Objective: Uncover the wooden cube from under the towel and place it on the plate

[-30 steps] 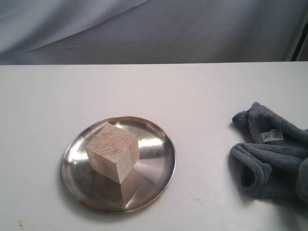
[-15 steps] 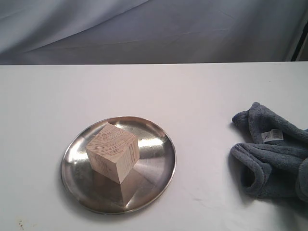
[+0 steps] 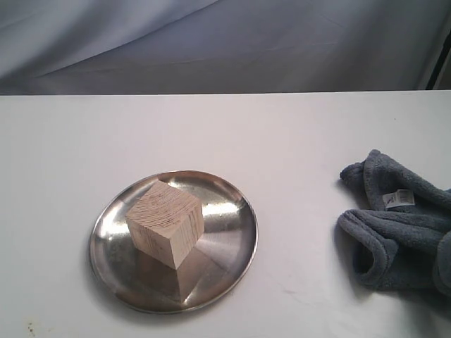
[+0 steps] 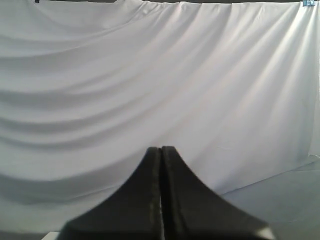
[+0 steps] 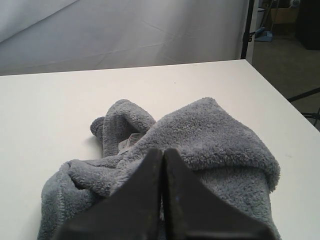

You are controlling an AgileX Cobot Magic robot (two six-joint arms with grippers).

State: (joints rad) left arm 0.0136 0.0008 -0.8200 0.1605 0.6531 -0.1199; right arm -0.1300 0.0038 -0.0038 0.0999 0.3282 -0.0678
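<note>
The pale wooden cube point(image 3: 165, 223) rests on the shiny silver plate point(image 3: 232, 243) at the table's front left, one corner turned toward the camera. The blue-grey towel point(image 3: 398, 222) lies crumpled at the right edge of the exterior view, its white label point(image 3: 398, 198) showing. Neither arm appears in the exterior view. My right gripper point(image 5: 163, 151) is shut with nothing in it, its tips in front of the towel point(image 5: 215, 132). My left gripper point(image 4: 161, 149) is also shut and empty, facing the draped white backdrop.
A white table point(image 3: 225, 134) carries everything. A grey-white cloth backdrop point(image 3: 225, 42) hangs behind it. In the right wrist view the table's corner and edge point(image 5: 272, 95) show, with a dark stand point(image 5: 245, 30) and floor beyond.
</note>
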